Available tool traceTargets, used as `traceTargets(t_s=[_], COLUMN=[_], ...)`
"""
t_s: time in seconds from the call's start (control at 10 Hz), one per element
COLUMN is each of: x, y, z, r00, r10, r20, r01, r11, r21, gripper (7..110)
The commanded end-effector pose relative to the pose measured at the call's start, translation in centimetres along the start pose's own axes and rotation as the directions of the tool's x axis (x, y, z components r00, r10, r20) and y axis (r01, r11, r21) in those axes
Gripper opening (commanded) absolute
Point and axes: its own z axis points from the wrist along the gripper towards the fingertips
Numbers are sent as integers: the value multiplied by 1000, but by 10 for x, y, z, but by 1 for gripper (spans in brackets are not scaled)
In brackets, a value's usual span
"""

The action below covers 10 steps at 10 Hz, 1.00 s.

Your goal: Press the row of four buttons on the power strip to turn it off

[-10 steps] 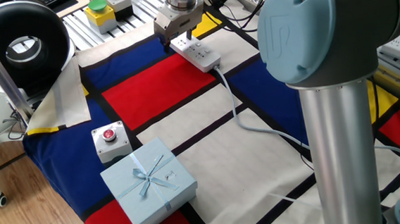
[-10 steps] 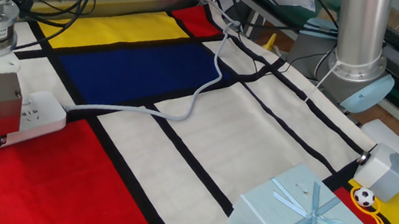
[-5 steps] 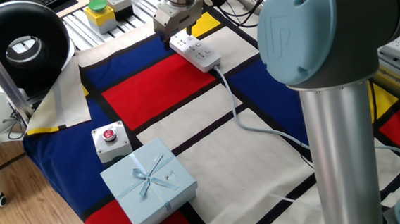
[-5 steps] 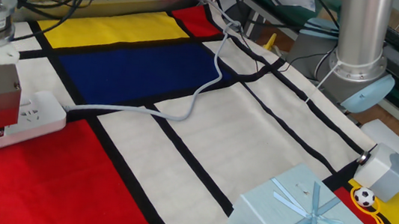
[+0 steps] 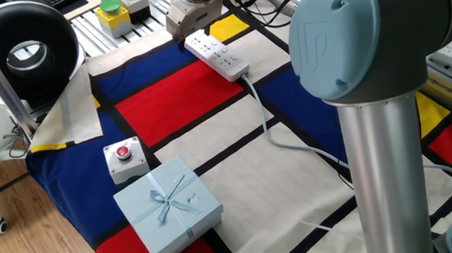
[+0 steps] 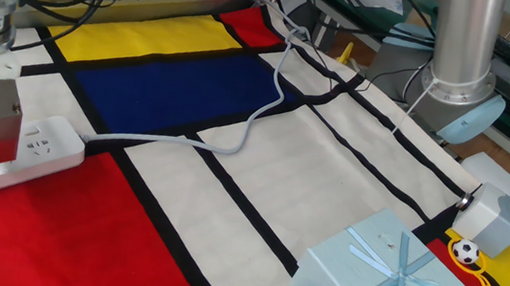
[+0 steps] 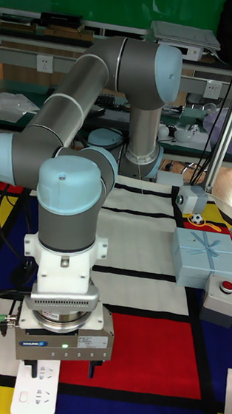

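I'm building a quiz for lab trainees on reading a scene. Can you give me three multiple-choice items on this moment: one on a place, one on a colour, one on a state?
1. Where is the claw?
A. Over the far end of the power strip, opposite the cord end
B. Above the gift box
C. On the red button box

2. What colour is the gift box?
A. Yellow
B. Pale blue
C. Green

3. How does the grey cord lie?
A. Coiled on the gift box
B. Snaking loosely across the cloth from the strip
C. Held in the claw

Answers: 1 A, the claw stands at the end of the power strip away from the cord. 2 B, box and ribbon are both pale blue. 3 B, the cord leaves the strip and curves over the white and blue panels.
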Motion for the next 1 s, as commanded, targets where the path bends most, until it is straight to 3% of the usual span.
traceTargets(t_s=[0.0, 0.2, 0.5, 0.9], x=[-6, 1, 0, -1], y=[10, 7, 19, 16], z=[-2, -2, -2, -2], r00=[1000, 1000, 1000, 1000], r10=[13, -21, 2, 7], r20=[14, -17, -11, -7], r01=[-13, 21, -3, -7], r11=[1000, 1000, 998, 999], r21=[-23, -13, -60, -49], gripper=[88, 88, 88, 88])
